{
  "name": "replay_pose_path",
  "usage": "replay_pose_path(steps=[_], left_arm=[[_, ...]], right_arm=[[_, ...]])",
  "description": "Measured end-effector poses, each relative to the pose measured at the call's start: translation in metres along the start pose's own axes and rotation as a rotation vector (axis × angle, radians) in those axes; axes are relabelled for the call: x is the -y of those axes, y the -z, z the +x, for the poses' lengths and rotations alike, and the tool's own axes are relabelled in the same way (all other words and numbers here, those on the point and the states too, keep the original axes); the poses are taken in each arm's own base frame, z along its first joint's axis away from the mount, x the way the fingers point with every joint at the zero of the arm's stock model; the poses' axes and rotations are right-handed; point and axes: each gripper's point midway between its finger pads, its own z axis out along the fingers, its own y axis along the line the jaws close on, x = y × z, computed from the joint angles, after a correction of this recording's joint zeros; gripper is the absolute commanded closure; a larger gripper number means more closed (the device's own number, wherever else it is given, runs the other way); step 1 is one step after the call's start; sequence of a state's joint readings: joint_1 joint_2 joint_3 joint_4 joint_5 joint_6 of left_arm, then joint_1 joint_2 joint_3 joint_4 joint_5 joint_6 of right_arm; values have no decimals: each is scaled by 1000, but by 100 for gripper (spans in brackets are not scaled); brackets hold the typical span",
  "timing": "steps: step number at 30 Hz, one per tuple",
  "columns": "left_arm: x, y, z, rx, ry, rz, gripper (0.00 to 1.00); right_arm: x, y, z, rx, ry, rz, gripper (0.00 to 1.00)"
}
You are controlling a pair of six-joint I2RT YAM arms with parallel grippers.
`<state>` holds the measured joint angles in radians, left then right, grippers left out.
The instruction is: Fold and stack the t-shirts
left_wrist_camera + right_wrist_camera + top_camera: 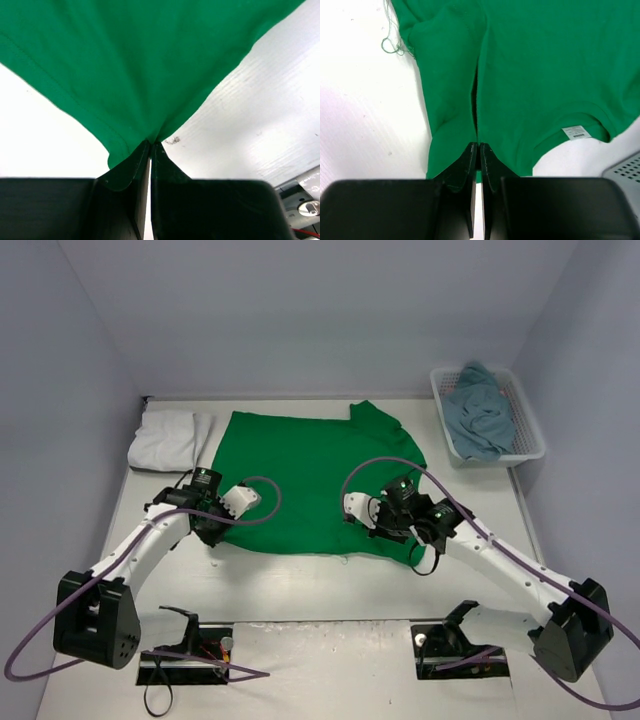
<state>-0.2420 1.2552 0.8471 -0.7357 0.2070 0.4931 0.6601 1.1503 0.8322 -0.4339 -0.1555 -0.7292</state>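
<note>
Two end effectors are clamped on one bright green cotton t-shirt [300, 470], which lies spread across the middle of the white table [320, 600]. The left end effector [151, 142] has its jaws pressed together on the shirt's near left corner. In the left wrist view the fabric fans out from that pinch in a taut wedge, so the corner looks raised a little off the table rather than lying flat. The right end effector [477, 145] is likewise closed tight, gripping a crease of the same shirt at its near right side. A small white printed label [577, 132] shows on the cloth to one side of that grip, and a loose green thread [390, 45] trails from an edge farther off.

Holding both near corners at once makes sense to me: it keeps the hem straight, so the near half can be carried over the far half without bunching. I would judge the fold as only just starting, since most of the shirt lies flat.

Against the far left wall sits a white folded t-shirt [165, 438], probably the foot of the stack, close enough for the green one to go on top. A dull teal-blue crumpled t-shirt [482, 420] waits in the white plastic lattice basket [500, 459] at the far right, well apart from both arms.
</note>
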Motion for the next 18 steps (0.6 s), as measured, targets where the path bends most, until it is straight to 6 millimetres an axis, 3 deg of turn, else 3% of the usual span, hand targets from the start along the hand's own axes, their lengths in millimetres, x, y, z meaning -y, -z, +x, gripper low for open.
replay_pose_path(steps=[7,11,18], left_arm=[[2,23,-5,40,-2,-17,100],[-4,37,-18,86,-4,-46,100],[-6,33,-20,68,3,-36,100]], right_arm=[[12,25,-7,61,2,92,100],[24,25,5,27,-27,121,100],[65,25,20,-23,-85,167,100]])
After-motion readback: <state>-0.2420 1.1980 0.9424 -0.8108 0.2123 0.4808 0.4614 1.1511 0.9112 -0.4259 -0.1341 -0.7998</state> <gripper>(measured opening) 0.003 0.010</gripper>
